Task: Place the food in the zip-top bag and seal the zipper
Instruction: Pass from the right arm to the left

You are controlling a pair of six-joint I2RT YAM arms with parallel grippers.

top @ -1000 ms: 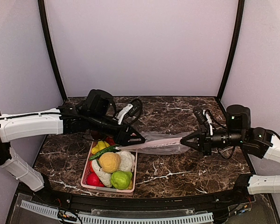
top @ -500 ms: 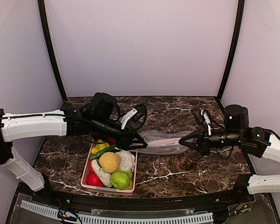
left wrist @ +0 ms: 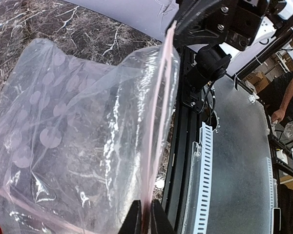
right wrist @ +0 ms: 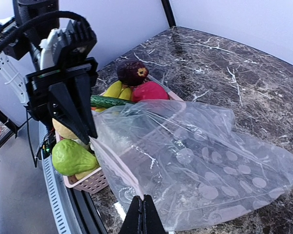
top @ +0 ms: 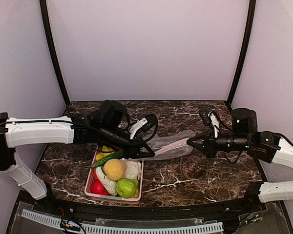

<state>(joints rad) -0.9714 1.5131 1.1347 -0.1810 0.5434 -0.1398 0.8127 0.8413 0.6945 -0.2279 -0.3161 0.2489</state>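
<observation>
The zip-top bag (top: pixel 170 145), clear with white dots, hangs stretched between my two grippers above the table. My left gripper (top: pixel 142 153) is shut on the pinkish zipper (left wrist: pixel 158 112) partway in from its left end. My right gripper (top: pixel 188 143) is shut on the zipper's other end (right wrist: pixel 121 171). No food shows inside the bag (right wrist: pixel 200 161). The food lies in the pink basket (top: pixel 93 168): banana (top: pixel 105 152), cucumber (top: pixel 107 159), yellow-orange ball (top: pixel 115 168), cauliflower (top: pixel 133 168), green fruit (top: pixel 127 187), red fruit (top: pixel 97 187) and eggplant (right wrist: pixel 132 72).
The basket stands near the table's front edge, under and left of the left gripper. The bag's closed end rests on the marble table (top: pixel 200 175) toward the back. Black frame posts rise at the back corners.
My left arm has shifted right and its gripper has dropped a little over the basket. My right gripper has moved slightly left and up. The zipper span between them is shorter.
</observation>
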